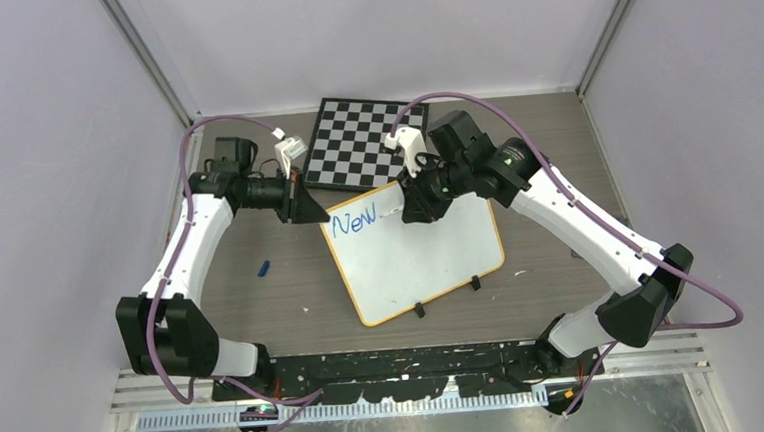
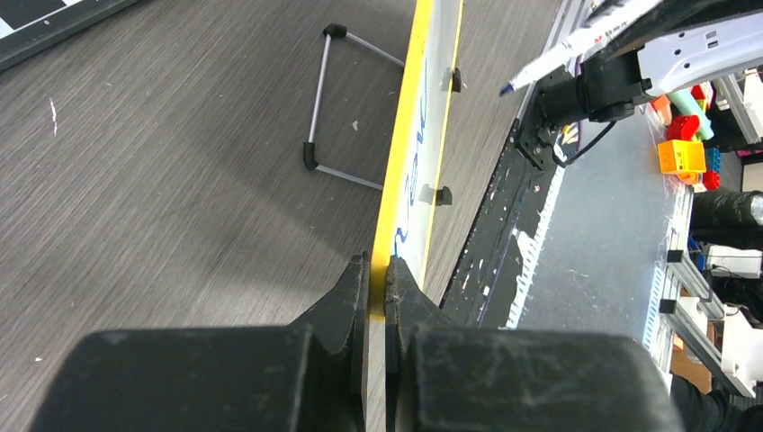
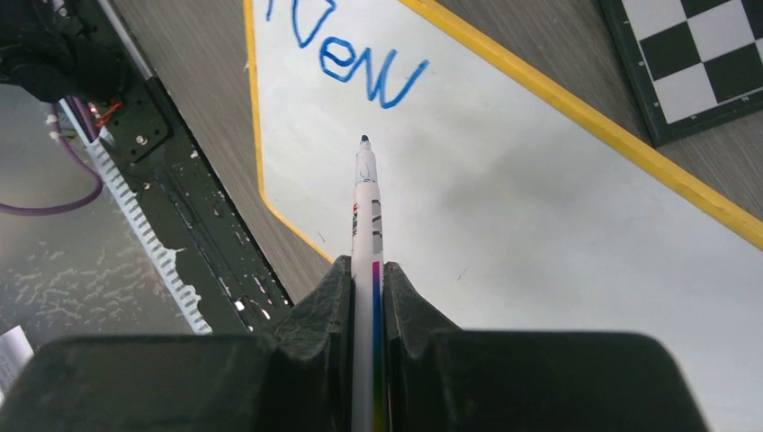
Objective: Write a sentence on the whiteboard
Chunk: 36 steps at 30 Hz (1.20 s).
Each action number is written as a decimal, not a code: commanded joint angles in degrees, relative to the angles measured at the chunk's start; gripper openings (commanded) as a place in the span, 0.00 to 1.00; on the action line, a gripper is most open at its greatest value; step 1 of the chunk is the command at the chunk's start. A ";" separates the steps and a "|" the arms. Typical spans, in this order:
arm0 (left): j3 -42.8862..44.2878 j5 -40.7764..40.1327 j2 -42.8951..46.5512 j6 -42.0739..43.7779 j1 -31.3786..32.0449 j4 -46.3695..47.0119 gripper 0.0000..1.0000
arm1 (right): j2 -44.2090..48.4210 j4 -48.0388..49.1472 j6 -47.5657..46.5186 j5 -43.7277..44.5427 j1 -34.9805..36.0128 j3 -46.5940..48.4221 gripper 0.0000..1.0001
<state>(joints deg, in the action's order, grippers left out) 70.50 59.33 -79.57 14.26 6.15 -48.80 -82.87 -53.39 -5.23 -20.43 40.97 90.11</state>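
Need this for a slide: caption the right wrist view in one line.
Right tool grips a marker, tip aimed at the whiteboard near the blue handwritten "New".

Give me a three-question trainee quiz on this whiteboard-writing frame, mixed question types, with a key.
1. True or false: the left claw is shut on the rim of the whiteboard.
2. What does the right claw hold? A) an eraser B) a marker C) a chess piece
3. Fill in: the blue writing on the whiteboard reads ___.
Key: 1 true; 2 B; 3 New.
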 commanded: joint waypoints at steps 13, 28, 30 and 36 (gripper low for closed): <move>1.53 -2.99 -1.05 1.25 2.11 -1.47 0.00 | 2.02 5.33 1.08 10.14 -1.56 -1.54 0.00; 1.35 -3.26 -0.72 1.65 2.42 -1.73 0.00 | -1.34 6.76 1.37 9.22 -1.53 -0.11 0.00; 1.31 -3.26 -0.70 1.74 2.46 -1.76 0.00 | -1.71 6.98 1.50 8.94 -1.53 -0.04 0.00; 1.31 -3.32 -0.85 2.01 2.46 -1.84 0.00 | -2.03 6.77 1.38 8.03 -0.70 -0.51 0.00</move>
<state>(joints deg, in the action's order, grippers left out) 71.24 58.06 -79.90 15.05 7.11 -49.23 -84.44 -49.28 -4.16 -12.19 39.66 88.18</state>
